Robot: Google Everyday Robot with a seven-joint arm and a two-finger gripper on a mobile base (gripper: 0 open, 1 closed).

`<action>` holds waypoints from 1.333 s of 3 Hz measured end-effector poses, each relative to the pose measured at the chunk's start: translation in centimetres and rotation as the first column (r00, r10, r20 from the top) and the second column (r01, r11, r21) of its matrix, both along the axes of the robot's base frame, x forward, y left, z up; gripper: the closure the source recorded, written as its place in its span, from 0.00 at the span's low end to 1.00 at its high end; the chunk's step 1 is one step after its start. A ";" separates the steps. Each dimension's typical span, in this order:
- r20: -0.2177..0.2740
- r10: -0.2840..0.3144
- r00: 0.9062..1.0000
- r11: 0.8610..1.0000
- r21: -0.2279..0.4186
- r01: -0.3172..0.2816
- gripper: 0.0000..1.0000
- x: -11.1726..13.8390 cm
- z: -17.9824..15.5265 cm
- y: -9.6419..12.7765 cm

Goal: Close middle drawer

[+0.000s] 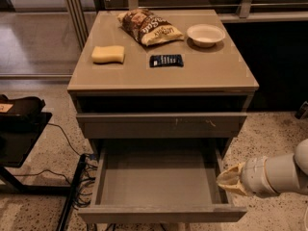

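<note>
Middle drawer (pixel 161 213) juts open under the counter's (pixel 216 76) front edge; stiff, likely light, so push its plain front. My end effector (pixel 230 179), clenched, is beside its right wall.

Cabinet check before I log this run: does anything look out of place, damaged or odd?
The middle drawer stands pulled far out, empty. The drawer front above it bears small pale scratch marks. The gripper sits beside the open drawer's right wall. Nothing on the cabinet top looks spilled.
</note>
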State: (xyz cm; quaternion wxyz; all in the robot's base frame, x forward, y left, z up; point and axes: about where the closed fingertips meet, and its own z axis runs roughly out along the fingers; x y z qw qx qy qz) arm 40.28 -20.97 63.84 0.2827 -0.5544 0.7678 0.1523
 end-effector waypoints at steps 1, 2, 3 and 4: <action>-0.067 0.007 0.998 1.000 0.015 -0.006 1.00 -0.7 -3.2 0.7; -0.163 0.003 0.987 0.998 0.055 0.006 1.00 -2.5 -8.7 1.7; -0.255 -0.029 0.967 0.995 0.088 0.053 1.00 -4.2 -13.7 2.3; -0.326 -0.054 0.944 0.992 0.092 0.088 1.00 -5.8 -17.2 3.0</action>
